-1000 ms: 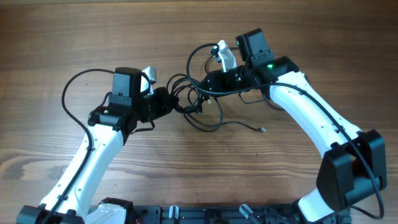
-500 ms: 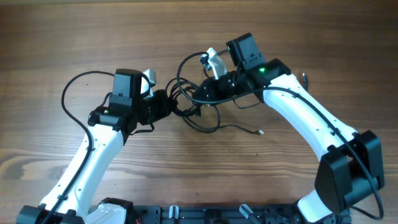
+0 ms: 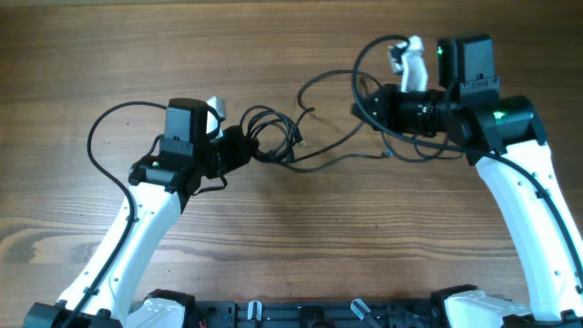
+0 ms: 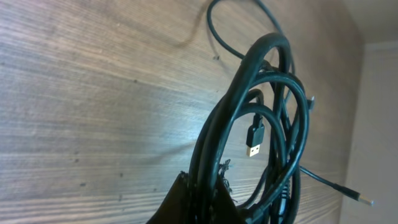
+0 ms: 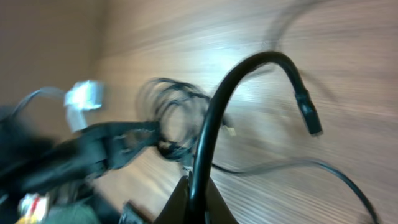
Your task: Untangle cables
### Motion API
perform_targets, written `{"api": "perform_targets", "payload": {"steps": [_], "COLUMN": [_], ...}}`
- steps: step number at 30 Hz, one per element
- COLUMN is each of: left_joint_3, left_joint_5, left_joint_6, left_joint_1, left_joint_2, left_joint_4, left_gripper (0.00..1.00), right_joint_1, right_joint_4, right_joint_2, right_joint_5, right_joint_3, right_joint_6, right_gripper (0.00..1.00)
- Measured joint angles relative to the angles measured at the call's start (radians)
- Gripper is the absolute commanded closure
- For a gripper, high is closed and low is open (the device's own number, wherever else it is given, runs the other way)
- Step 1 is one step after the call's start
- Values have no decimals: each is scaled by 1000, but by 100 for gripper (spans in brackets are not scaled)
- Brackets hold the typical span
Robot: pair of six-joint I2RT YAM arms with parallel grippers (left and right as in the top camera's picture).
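Observation:
The cables (image 3: pixel 271 135) lie as a bunch of black loops at the table's middle, with loose cords trailing right. My left gripper (image 3: pixel 247 148) is shut on the bunch's left side; in the left wrist view the loops (image 4: pixel 261 118) rise from between its fingertips (image 4: pixel 202 200), a USB plug (image 4: pixel 254 142) hanging inside them. My right gripper (image 3: pixel 363 107) is far to the right, shut on one cord. That cord (image 5: pixel 217 106) arcs up from the gripper (image 5: pixel 198 202) and ends in a small plug (image 5: pixel 309 118). The right wrist view is blurred.
The wooden table (image 3: pixel 273 237) carries nothing else. A thin cord with a small plug (image 3: pixel 387 156) trails right from the bunch toward the right arm. The left arm's own thick cable (image 3: pixel 100 137) loops out to the left. The arm bases (image 3: pixel 301 314) stand at the near edge.
My right gripper shut on a cord by the bunch, then swung right and away, drawing cords out of the tangle. The left gripper kept its hold in place.

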Motion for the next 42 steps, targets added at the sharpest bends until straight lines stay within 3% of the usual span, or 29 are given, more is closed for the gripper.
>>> {"api": "perform_targets", "payload": {"steps": [7,14,15,16,20,23,26,29,34,42], "left_joint_3": [0,-1,-1,-1,0,3,2,3,2,2], "left_joint_5": [123,390,429,467,604,628,616,605,604,558], "left_joint_6": [-72,-342,-377,-413,-496,-426,-297,-61,195,361], "left_joint_1": [0,5,8,13,66,100,121,124,124,124], "left_joint_2": [0,1,1,1,0,0,0,0,0,0], "left_joint_4": [351,584,616,649,698,572,444,369,340,336], "left_gripper": [96,96,96,96,96,96,96,96,96,96], "right_joint_1": [-2,-4,-5,-5,-6,-13,-15,-16,-16,6], "right_joint_4": [-59,94,110,132,135,108,96,92,95,116], "right_joint_2": [57,196,204,211,213,213,206,167,125,123], "right_joint_5": [166,190,189,189,182,161,126,46,-22,-114], "right_joint_3": [-70,-96,-97,-97,-97,-69,-18,31,56,57], "right_joint_6": [123,145,148,149,110,50,-19,-115,-195,-167], "right_gripper": [96,92,79,57,34,25,25,26,29,30]}}
